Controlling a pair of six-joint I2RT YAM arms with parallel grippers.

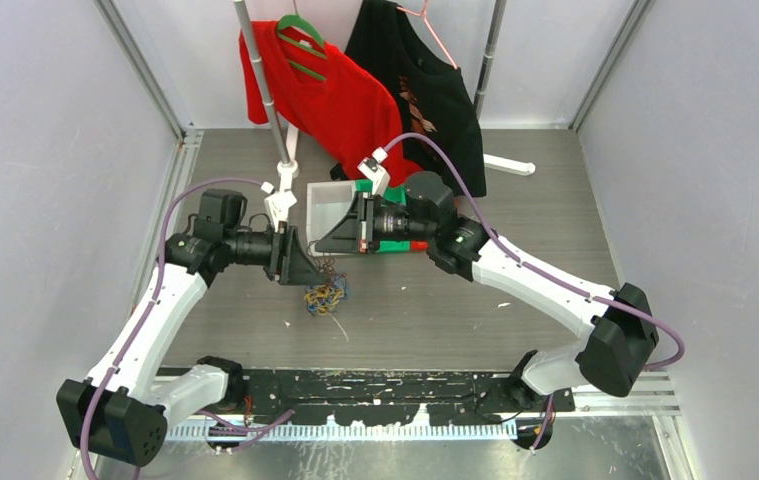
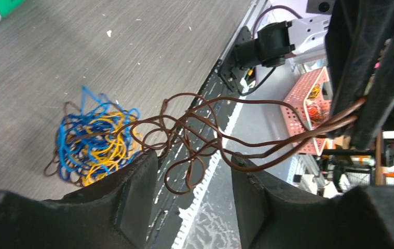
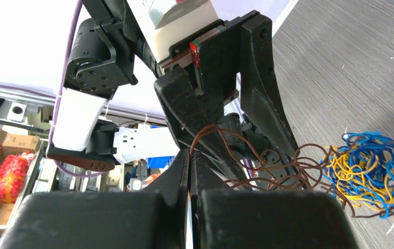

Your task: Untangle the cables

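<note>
The clump of cables (image 2: 93,140) lies on the table (image 1: 455,320), left of its middle, toward the near edge. Its brown strands (image 2: 246,150) are pinched by the pressed-together right gripper (image 3: 190,168). The left gripper (image 2: 192,158) is spread around them, gripping nothing. With the clump unanchored, a pull could merely drag it — or tighten a knot. How the strands thread inside cannot be made out.
</note>
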